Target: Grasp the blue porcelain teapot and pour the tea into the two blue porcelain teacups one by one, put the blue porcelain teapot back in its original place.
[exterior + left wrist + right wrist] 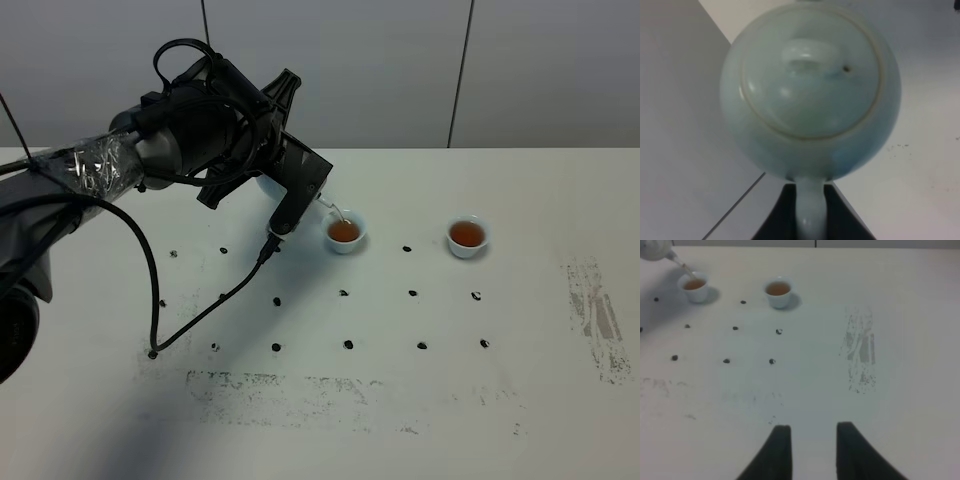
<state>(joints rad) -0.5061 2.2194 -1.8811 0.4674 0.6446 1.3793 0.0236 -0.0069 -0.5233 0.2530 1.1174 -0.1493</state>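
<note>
Left wrist view: my left gripper clamps the teapot, pouring into the cup just beyond; right gripper jaws apart.

The teapot is a glossy pale sky blue. One cup and the other cup are pale blue too, with amber-brown tea. The white surface carries rows of black dots and grey smudges.

Blue porcelain teapot mostly hidden behind left arm.
</note>
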